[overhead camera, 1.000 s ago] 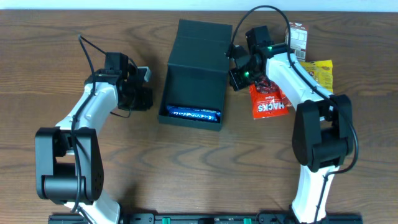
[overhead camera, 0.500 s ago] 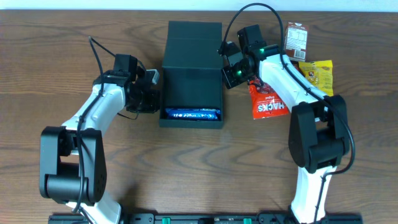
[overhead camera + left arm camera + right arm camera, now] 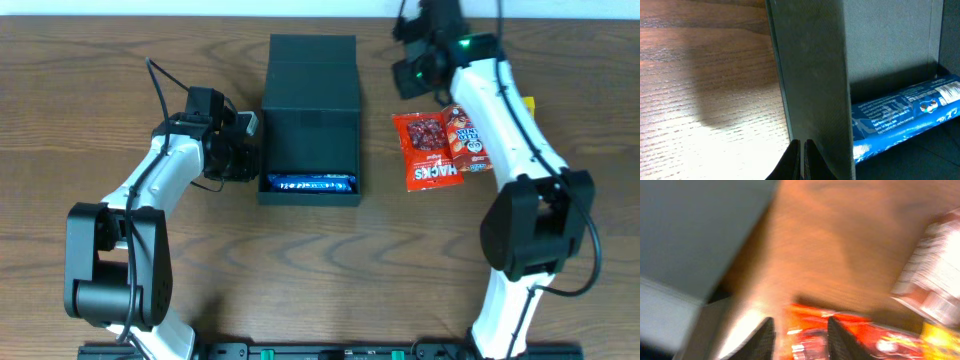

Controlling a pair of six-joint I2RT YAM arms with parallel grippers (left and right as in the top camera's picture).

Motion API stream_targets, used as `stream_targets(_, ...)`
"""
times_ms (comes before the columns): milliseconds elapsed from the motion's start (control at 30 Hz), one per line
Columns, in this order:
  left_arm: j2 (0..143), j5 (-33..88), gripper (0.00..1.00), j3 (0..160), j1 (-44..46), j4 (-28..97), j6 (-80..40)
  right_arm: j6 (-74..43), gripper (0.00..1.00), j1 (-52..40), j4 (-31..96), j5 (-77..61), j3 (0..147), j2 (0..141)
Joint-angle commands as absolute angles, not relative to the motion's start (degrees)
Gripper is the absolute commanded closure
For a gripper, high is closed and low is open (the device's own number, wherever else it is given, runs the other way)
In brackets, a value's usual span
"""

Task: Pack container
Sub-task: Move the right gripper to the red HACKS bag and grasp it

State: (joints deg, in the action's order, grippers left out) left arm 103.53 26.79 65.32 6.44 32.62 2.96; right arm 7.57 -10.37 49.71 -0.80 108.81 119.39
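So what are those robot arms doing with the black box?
They are packing snacks into the black box. A blue bar already lies inside it. The left tool is shut, at the box's left wall. The right tool is open and empty, near the red packet, which lies outside the box beside other snacks.

Matte black square cardboard container (image 3: 310, 110) noted at mid-table, its lid flap laid back toward the far edge of the brown wooden table (image 3: 200, 300). Blue foil-wrapped snack bar (image 3: 312, 183) seen inside, laid crosswise along the near wall. Left gripper (image 3: 252, 158) placed just outside the container's left wall. Red plastic snack packet (image 3: 428, 155) found right of the container, apart from it, with a second red foil packet (image 3: 468, 140) touching its right edge. Right gripper (image 3: 415, 78) held behind both packets, right of the lid.
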Motion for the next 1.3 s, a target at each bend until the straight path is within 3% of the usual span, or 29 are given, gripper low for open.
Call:
stream_targets(0, 103.81, 25.89, 0.94, 65.21, 6.2, 31.99, 2.74, 7.27, 0.5, -6.39, 48.03, 5.89, 109.36, 119.2)
stream_targets(33, 103.81, 25.91, 0.93, 65.21, 5.98, 31.62, 2.7, 7.27, 0.37, -5.61, 47.27, 5.8, 109.36, 119.46)
stream_targets(67, 103.81, 25.91, 0.82, 65.21, 5.8, 31.33, 2.55, 7.27, 0.14, -4.71, 46.24, 5.8, 109.36, 120.05)
stream_targets(100, 103.81, 25.96, 0.67, 65.21, 5.56, 30.98, 2.46, 7.03, 0.01, -3.62, 44.88, 5.8, 109.36, 120.77)
stream_targets(200, 103.81, 26.11, 0.08, 65.21, 5.26, 30.81, 2.31, 7.07, 0.01, -1.45, 41.56, 5.8, 109.36, 122.83)
stream_targets(233, 103.81, 26.37, 0.05, 65.21, 5.21, 30.81, 2.28, 7.07, 0.01, -0.91, 40.47, 5.82, 109.36, 123.44)
stream_targets(433, 103.81, 26.61, 0.05, 65.21, 5.21, 30.81, -0.3, 4.27, 0.01, 2.42, 31.83, 6.2, 109.38, 128.29)
stream_targets(633, 103.81, 25.45, 0.05, 65.21, 4.95, 29.93, -3.18, 2.02, 0.02, 4.03, 32.47, 0.54, 109.4, 129.67)
stream_targets(700, 103.81, 23.24, 0.05, 65.21, 4.51, 27.62, -7.07, 3.07, 0.18, 3.73, 34.26, -2.72, 109.38, 129.64)
stream_targets(767, 103.81, 24.6, 0.05, 65.21, 3.73, 21.54, -12.49, 4.27, 0.79, 2.98, 38.09, -9.47, 109.38, 129.67)
stream_targets(800, 103.81, 26.57, 0.05, 65.21, 3.53, 17.78, -14.37, 5.76, 0.98, 2.5, 40.47, -13.45, 109.38, 129.67)
stream_targets(1033, 103.81, 23.49, 0.05, 65.21, 3.38, 5.65, -18.98, 8.95, 0.99, 0.69, 54.74, -25.06, 109.38, 129.64)
stream_targets(1267, 103.81, 21.52, 0.05, 65.21, 0.89, 4.03, -19.33, 9.3, 0.99, -1.23, 60.2, -19.11, 109.38, 129.64)
